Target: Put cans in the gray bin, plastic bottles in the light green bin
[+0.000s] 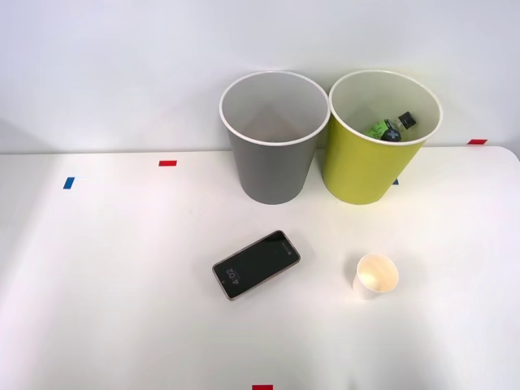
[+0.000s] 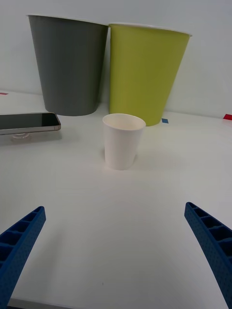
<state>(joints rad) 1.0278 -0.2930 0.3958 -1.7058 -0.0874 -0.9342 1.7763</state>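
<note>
a: while your right gripper (image 2: 116, 256) hangs low over the white table (image 1: 122, 284), how are its jaws?
b: spread wide, you hold nothing; the white paper cup (image 2: 123, 141) stands ahead of them.
a: and the bottles?
b: your small green plastic bottle (image 1: 383, 130) lies inside the tall yellow-green plastic bin (image 1: 361, 171), just beside the tall gray plastic bin (image 1: 272, 171). a dark smartphone (image 1: 256, 264) lies nearby.

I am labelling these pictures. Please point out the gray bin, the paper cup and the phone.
gray bin (image 1: 272, 166): front view, on its outer wall.
paper cup (image 2: 122, 145): right wrist view, on its side wall.
phone (image 1: 257, 263): front view, on the middle of its dark screen.
</note>
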